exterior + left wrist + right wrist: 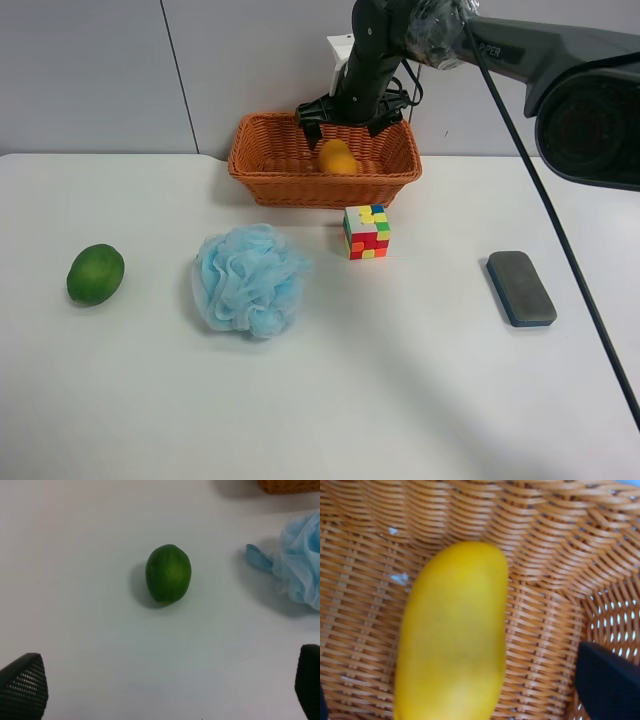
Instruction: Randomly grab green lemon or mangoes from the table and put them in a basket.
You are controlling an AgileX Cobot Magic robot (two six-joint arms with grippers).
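Exterior high view had my right claw (352, 120) hanging over the basket (262, 180) at the upper middle of the frame, on the arm that reached in from the upper right. Its fingers were spread apart and gripped nothing. The mango (337, 158) lay inside the basket on the woven floor, toward the right half, directly under that claw. My right wrist camera looked straight down on the fruit, with wicker all around it and one dark finger (607, 680) well off to its side, clear of the skin. The green lemon (95, 274) sat alone on the white surface (400, 380) at the middle left of the frame, well apart from the basket. A pale blue mesh puff (248, 280) rested near the centre, between the lemon and a colour cube (366, 231), which stood just in front of the basket's near wall. A dark pad with a blue base (520, 288) lay at the middle right. My left claw (165, 685) showed only in its own wrist camera: its two finger pads were wide apart, holding nothing, with the lemon lying on the surface ahead of them and untouched.
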